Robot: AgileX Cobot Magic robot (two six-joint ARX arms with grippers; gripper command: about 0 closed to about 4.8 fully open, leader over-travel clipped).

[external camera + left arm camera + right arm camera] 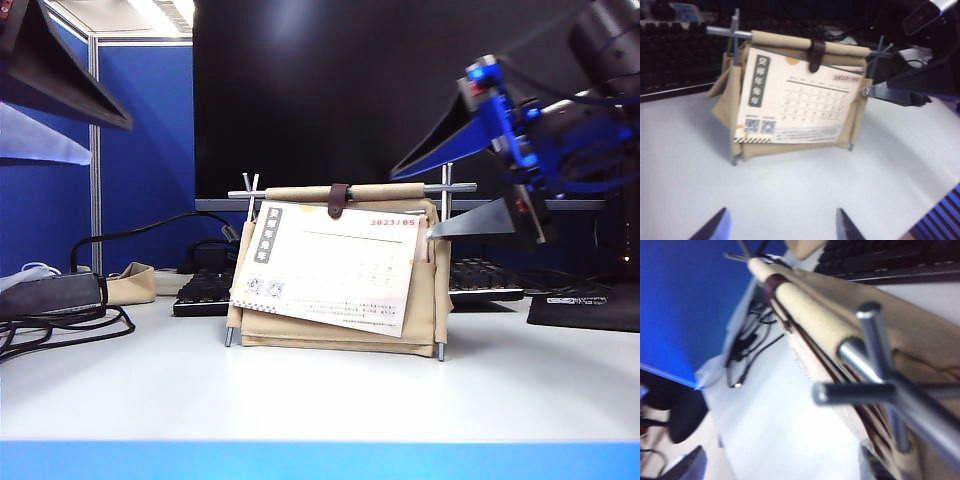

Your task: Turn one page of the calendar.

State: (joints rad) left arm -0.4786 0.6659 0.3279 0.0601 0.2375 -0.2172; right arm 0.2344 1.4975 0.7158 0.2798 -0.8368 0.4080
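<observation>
The calendar (pixel 340 330) stands mid-table, a beige canvas stand on silver rods with a brown strap (pixel 338 200). Its front page (pixel 330 265) is white, marked "2023/05" in red, and hangs slightly tilted. My right gripper (pixel 420 205) is open at the calendar's right end. Its lower fingertip (pixel 435 232) is at the page's right edge by the upright rod, and its upper finger is level with the top bar. In the right wrist view the crossed rods (pixel 880 385) and rolled top (pixel 810 310) fill the frame, with the gripper (pixel 780 462) open. My left gripper (pixel 782 220) hangs open, high and well in front of the calendar (pixel 795 100).
A black keyboard (pixel 485 275) lies behind the calendar, under a dark monitor (pixel 330 90). Cables (pixel 60 325) and a black adapter (pixel 50 295) sit at the left beside a beige pouch (pixel 130 285). A black mat (pixel 585 305) lies at the right.
</observation>
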